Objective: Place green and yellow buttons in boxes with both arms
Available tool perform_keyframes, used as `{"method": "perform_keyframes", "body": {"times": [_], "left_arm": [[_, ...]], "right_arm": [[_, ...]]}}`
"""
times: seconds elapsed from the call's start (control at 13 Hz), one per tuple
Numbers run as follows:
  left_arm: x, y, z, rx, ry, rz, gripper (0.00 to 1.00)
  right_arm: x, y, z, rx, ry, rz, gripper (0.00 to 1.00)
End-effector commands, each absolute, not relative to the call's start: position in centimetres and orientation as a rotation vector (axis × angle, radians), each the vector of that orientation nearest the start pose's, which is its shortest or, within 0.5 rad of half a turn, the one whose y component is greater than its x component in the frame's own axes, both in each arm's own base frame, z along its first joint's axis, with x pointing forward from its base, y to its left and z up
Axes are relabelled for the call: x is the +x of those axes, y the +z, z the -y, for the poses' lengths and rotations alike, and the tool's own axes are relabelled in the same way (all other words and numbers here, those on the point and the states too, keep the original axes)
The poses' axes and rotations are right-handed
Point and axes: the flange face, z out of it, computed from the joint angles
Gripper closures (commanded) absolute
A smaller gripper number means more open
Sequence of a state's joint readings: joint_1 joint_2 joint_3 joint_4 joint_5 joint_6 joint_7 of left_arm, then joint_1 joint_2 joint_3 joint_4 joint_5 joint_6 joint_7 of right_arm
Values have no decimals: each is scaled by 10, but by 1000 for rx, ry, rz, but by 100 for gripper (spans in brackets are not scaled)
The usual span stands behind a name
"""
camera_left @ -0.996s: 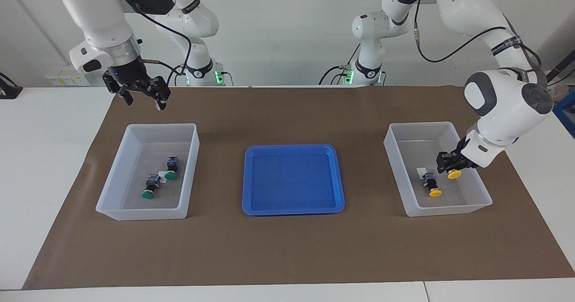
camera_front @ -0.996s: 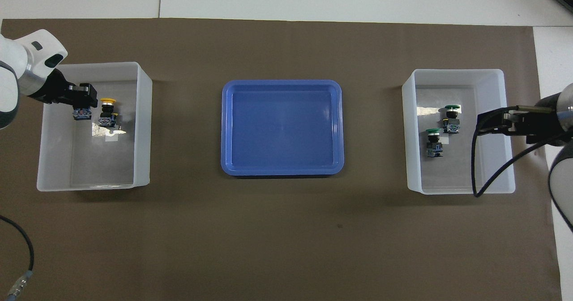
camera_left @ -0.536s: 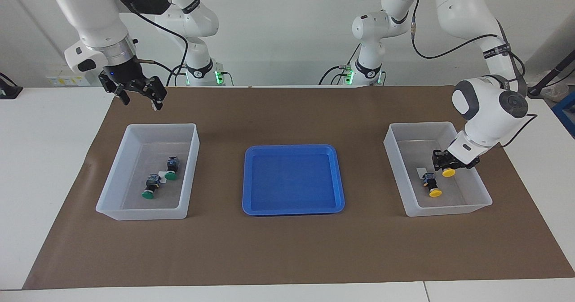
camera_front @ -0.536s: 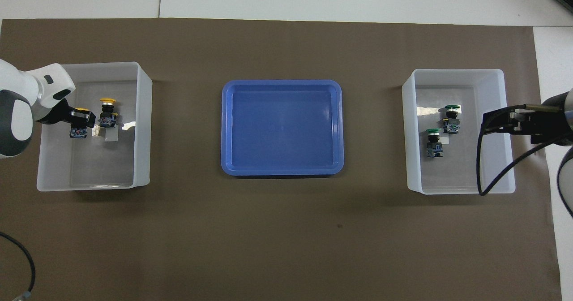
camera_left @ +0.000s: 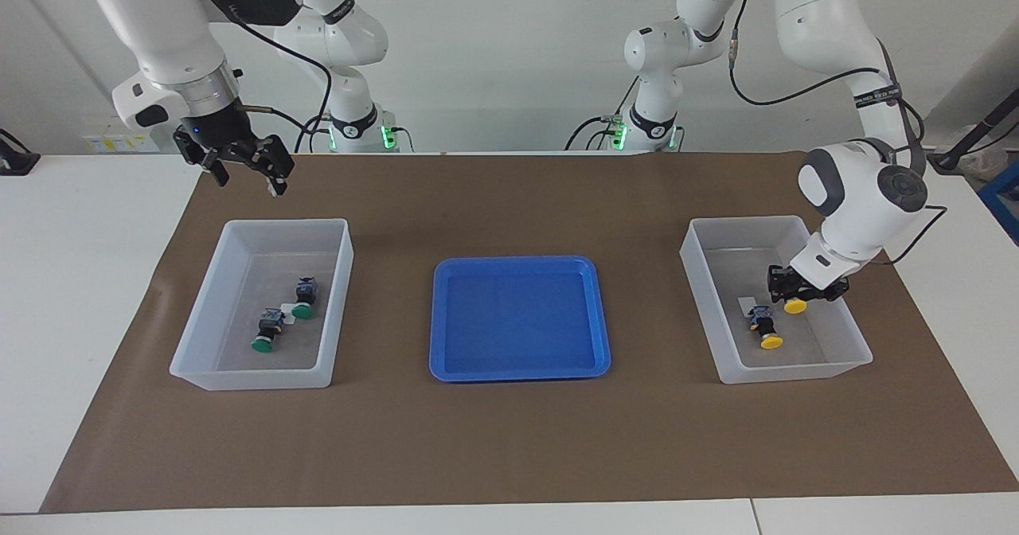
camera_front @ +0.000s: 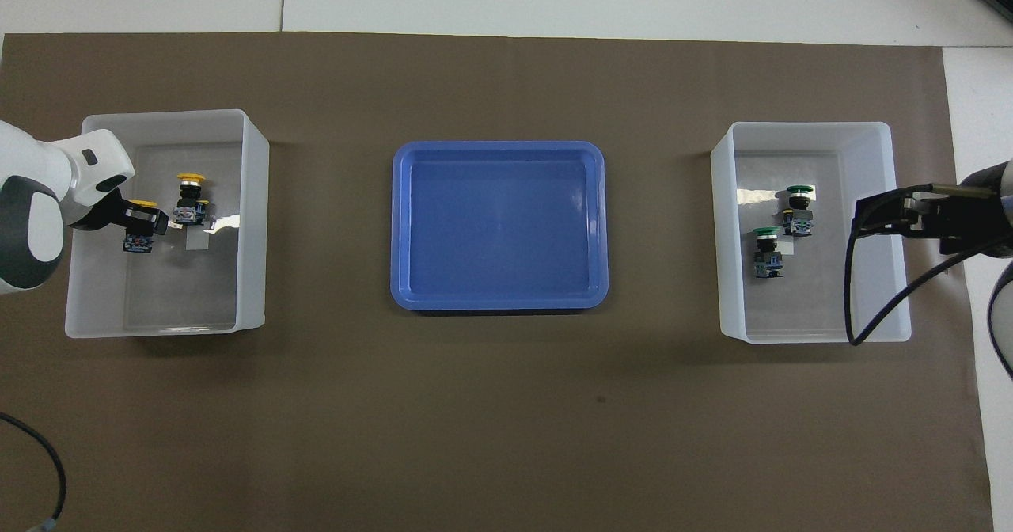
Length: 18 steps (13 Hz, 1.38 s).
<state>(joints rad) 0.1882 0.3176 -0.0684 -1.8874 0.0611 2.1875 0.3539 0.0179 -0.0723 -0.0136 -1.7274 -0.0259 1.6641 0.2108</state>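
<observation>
We observe the left gripper [camera_left: 790, 290] lowered inside the translucent bin at the left arm's end [camera_left: 858, 344], its fingers clenched on a yellow-capped push-button [camera_left: 794, 306]; in the overhead view the same gripper [camera_front: 141, 225] carries this held button [camera_front: 139, 241] with the yellow cap tucked against the fingers and the blue-grey terminal end pointing back toward the robots. We cannot tell whether the held button touches the bin floor. Just beside the left gripper, toward the middle of the table, the second yellow-capped button [camera_left: 765, 329] lies on the floor of the same bin, next to a small white label [camera_left: 747, 305]. We find the right gripper [camera_left: 248, 170] raised in the air with its fingers spread apart and nothing between them; in the facing view it hangs over the brown table mat [camera_left: 509, 439], above the edge of the bin at the right arm's end [camera_left: 191, 376] that lies toward the robots. Below the right gripper, inside that bin, two green-capped buttons lie on the floor: one [camera_left: 302, 298] closer to the gripper and one [camera_left: 267, 331] lower in the bin, with a small white label between them. A shallow blue tray [camera_left: 446, 372] sits on the mat between the two bins, well apart from both grippers.
</observation>
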Motion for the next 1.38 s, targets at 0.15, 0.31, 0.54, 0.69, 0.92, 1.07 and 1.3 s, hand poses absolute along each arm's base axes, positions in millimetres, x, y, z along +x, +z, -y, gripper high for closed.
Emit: {"method": "perform_keyframes", "body": {"times": [0.15,0.31,0.54,0.69,0.92,1.07,1.3], "left_arm": [[610,343,-78,-3075,14,-354,27],[616,353,-74,-3077,17,-347,18],[632,387,-72,-3092,71,-274,17],[641,418,-60,-3094,93,-249,17],[645,462,-24,-3094,174,-187,17],[641,484,1,-3086,249,-142,17],[632,512,23,-3103,307,-146,17]], "right_arm": [[535,600,-5,-3138,-22,-324,0],[536,600,-6,-3138,-27,-321,0],[535,600,-5,-3138,-24,-324,0],[535,600,-6,-3138,-24,-319,0],[535,600,-5,-3138,-24,-322,0],[535,600,-5,-3138,-24,-324,0],[535,600,-5,-3138,-24,-322,0]]}}
